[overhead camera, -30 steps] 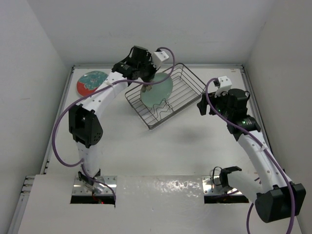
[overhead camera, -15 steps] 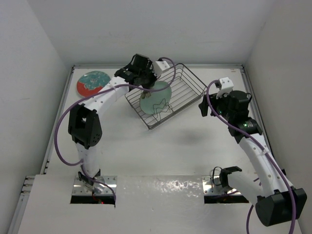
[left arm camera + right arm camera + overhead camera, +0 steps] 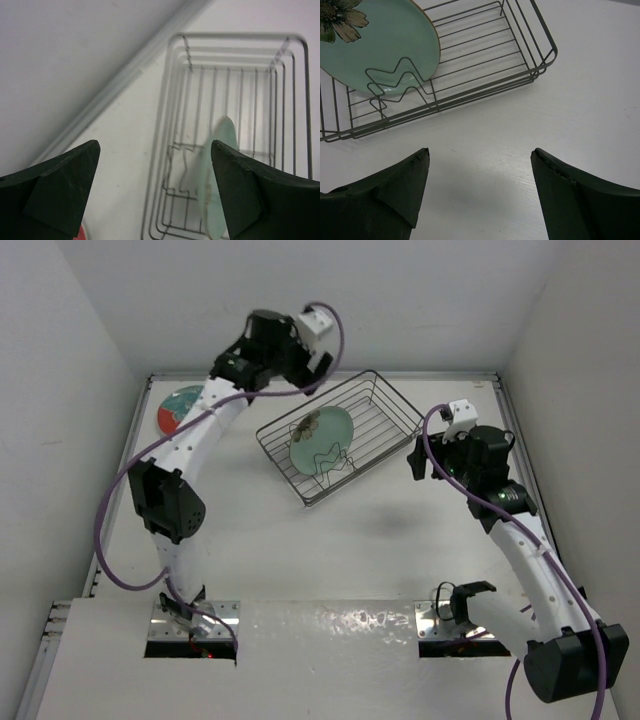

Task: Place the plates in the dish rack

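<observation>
So the mint-green plate (image 3: 322, 438) is parked inside the dish rack (image 3: 385, 415), at its left end. It's propped on edge in the wavy divider (image 3: 400, 75) and tilted back, with the flower face turned up toward the rack's near long side. The rack's long axis is laid diagonally on the surface (image 3: 400, 530), and bare wire floor is seen from the plate to the far-right rim. The red-rimmed plate (image 3: 172, 412) is seen flat, well off the rack's left end, half hidden by the arm. The left gripper (image 3: 155, 190) is held above the rack's far-left corner, spread wide with nothing in it. The right gripper (image 3: 480, 195) is hung off the near long side, also wide and empty.
</observation>
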Motion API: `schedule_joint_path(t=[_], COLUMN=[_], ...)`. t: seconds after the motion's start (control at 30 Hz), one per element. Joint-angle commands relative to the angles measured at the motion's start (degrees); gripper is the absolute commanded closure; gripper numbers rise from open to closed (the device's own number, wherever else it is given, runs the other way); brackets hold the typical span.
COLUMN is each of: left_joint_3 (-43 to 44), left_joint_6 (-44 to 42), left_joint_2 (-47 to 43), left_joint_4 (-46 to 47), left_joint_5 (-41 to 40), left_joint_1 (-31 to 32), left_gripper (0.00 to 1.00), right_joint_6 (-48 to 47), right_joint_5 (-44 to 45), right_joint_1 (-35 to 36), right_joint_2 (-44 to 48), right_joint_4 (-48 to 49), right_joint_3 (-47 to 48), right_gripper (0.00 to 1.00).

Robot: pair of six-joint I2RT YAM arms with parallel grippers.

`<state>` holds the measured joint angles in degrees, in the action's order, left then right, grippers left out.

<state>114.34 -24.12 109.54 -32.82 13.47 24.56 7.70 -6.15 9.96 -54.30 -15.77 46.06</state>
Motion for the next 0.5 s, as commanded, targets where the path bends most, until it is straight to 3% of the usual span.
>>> schedule_joint_path(t=[0.0, 0.13, 0.2, 0.23, 0.33, 0.4, 0.47], left_joint_3=[8.33, 7.21, 6.34, 5.29, 4.05, 3.34, 2.12], left_joint_6=[8.98, 17.94, 20.41, 23.39, 27.19, 27.2, 24.83], left_joint_2=[-1.08, 1.54, 3.83, 6.54, 12.86, 15.43, 17.37], left_joint_4=[1.79, 3.82, 3.46, 3.2, 2.15, 1.36, 1.35], left_joint_5=[0.15, 4.78, 6.02, 8.3, 18.55, 22.11, 20.81], left_joint_1=[-9.15, -27.04, -32.7, -37.86, -46.93, -50.03, -52.41], left_gripper=[0.09, 0.06, 0.24, 0.44, 0.56, 0.56, 0.5], right_joint_6=[0.47, 1.87, 2.31, 2.66, 3.02, 3.54, 4.16], right_joint_5=[0.09, -1.31, -1.93, -2.37, -2.55, -2.9, -3.42], right_joint_1=[0.42, 0.42, 0.42, 0.42, 0.42, 0.42, 0.42], right_joint_2=[-0.63, -1.68, -1.86, -1.95, -2.12, -2.3, -2.47], right_joint_4=[0.39, 1.0, 1.27, 1.79, 2.32, 2.67, 4.08], right_joint_3=[0.6, 0.61, 0.35, 0.08, -0.18, -0.1, -0.36], right_gripper=[0.18, 0.19, 0.19, 0.19, 0.19, 0.18, 0.18])
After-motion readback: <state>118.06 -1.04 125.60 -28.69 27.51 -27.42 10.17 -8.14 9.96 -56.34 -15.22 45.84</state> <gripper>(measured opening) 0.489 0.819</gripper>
